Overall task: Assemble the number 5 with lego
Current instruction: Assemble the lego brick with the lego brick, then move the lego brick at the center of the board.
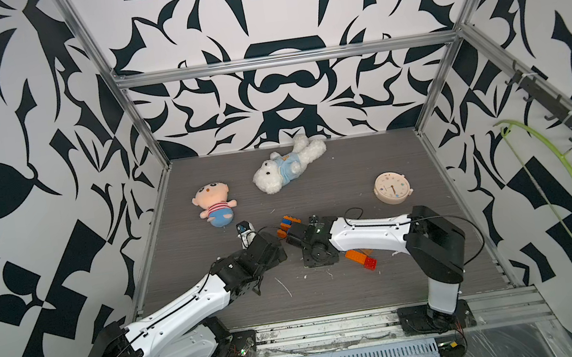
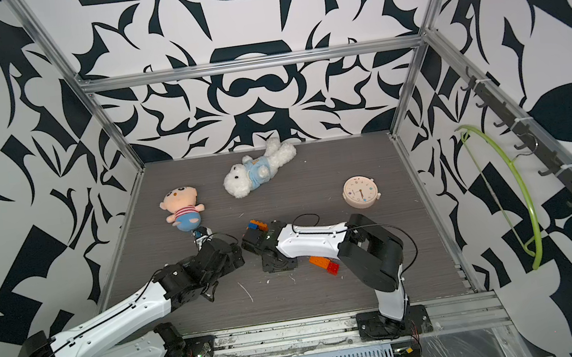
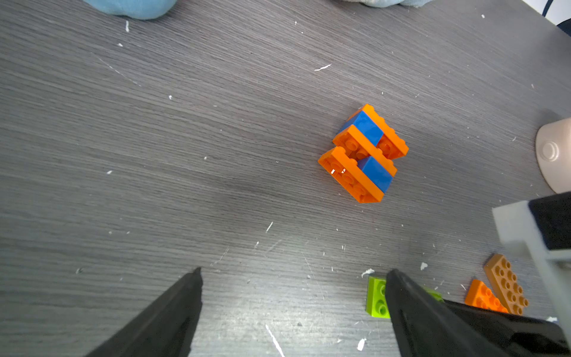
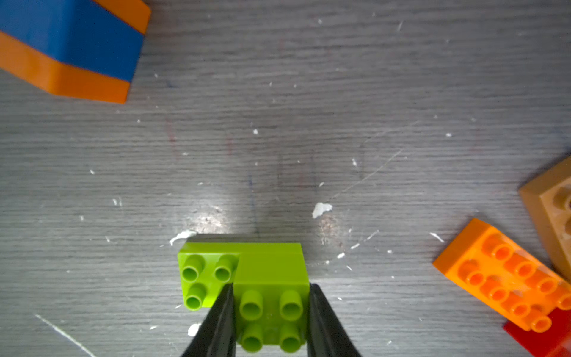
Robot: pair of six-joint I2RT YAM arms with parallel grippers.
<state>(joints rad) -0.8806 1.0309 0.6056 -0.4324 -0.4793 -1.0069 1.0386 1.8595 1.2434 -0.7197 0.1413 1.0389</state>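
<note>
Here the right fingers (image 4: pixel 323 318) are clamped on two opposite side faces of the upper block of a lime-green studded plastic brick pair (image 4: pixel 268 272). The pair sits low over the grey wood-grain table (image 4: pixel 309 123), near its middle and close to the left fingers (image 3: pixel 173 309); whether it rests on the table or is just clear of it cannot be told. The left fingers are spread wide apart and hold nothing. The likeliest fault is separation: only the upper block is gripped, so the lower one depends on stud friction alone and may drop or skew when lifted or pressed. A second is twisting, since the lower block juts out past one finger and loads the grip off-centre. A third is contact between the arms, for in the left wrist view one left finger overlaps the green pair. The orange-and-blue striped brick cluster (image 3: pixel 363 154) lies loose nearby, not touching the green pair, so a press on it could slide it unless it is steadied. The green pair points its studs up at the right wrist camera; its long axis runs along the fingers' closing line. A flat orange brick (image 4: pixel 500 278), a tan brick (image 4: pixel 547 204) and a red brick (image 4: pixel 543 340) lie together to one side.
</note>
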